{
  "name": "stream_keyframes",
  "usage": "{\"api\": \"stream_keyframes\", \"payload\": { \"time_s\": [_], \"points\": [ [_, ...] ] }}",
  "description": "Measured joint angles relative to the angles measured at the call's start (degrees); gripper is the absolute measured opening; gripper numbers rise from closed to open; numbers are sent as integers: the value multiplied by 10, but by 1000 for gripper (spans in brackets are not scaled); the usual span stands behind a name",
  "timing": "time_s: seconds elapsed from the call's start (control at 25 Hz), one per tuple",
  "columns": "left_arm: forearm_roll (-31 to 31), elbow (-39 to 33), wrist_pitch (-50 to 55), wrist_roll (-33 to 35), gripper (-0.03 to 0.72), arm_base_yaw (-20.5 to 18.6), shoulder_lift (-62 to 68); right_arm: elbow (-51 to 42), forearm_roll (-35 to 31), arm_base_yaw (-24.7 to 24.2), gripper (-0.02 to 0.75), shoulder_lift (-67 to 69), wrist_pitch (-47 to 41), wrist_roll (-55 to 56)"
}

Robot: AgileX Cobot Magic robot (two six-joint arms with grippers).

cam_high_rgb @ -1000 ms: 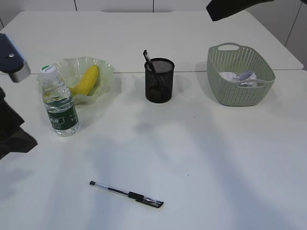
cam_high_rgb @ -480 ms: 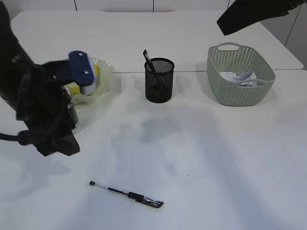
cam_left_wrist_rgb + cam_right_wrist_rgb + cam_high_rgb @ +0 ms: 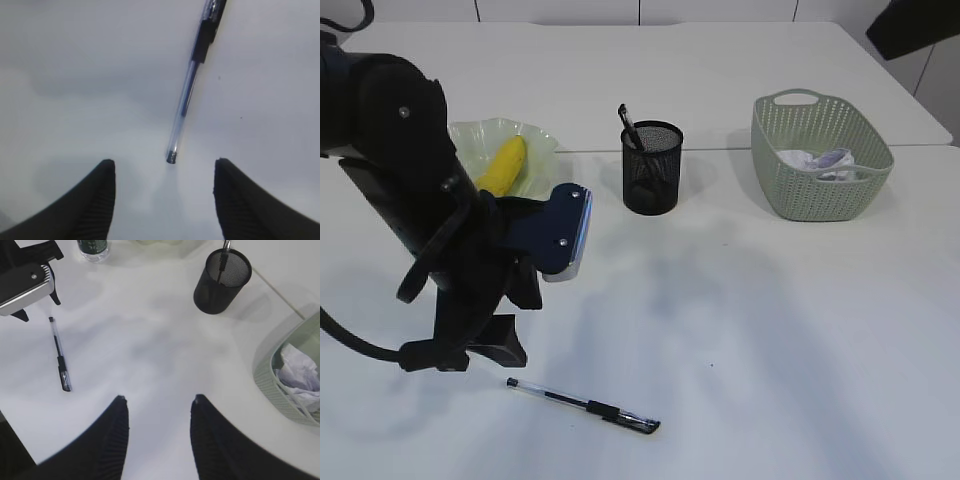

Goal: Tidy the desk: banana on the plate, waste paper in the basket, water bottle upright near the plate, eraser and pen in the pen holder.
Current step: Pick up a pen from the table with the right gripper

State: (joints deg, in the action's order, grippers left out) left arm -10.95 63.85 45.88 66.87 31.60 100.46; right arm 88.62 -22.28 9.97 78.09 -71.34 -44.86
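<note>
A clear pen [image 3: 192, 85] with a black grip lies on the white desk [image 3: 770, 330] near its front edge. My left gripper [image 3: 164, 165] hangs open just above the pen's blunt end, with nothing between its fingers. My right gripper [image 3: 159, 400] is open and empty, high over the right side of the desk. The banana [image 3: 505, 165] lies in the pale green plate [image 3: 542, 140]. The waste paper [image 3: 817, 162] sits in the basket [image 3: 820, 200]. The black mesh pen holder [image 3: 652, 168] holds another pen [image 3: 630, 125]. Only the base of the water bottle [image 3: 93, 247] shows. The eraser is out of view.
The left arm [image 3: 440, 230] stands in front of the plate and hides the bottle in the exterior view. The right arm [image 3: 920, 22] shows only at the top right corner. A seam [image 3: 740, 150] crosses the desk behind the holder.
The left arm has swung in from the left edge, forward and down over the pen, and now covers the bottle. The right arm has pulled back toward the top right corner.
</note>
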Motion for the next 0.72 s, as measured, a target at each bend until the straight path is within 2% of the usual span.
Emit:
{"api": "stream_keyframes", "payload": {
  "time_s": [0.24,0.56,0.72],
  "points": [
    [-51,0,-19,100,470,3,35,0,43,0,308,-21,-2,8],
    [-104,6,-39,132,504,4,77,-36,84,0,276,-26,-3,18],
    [-119,19,-46,136,509,21,93,-45,86,0,271,-26,-3,20]
  ]
}}
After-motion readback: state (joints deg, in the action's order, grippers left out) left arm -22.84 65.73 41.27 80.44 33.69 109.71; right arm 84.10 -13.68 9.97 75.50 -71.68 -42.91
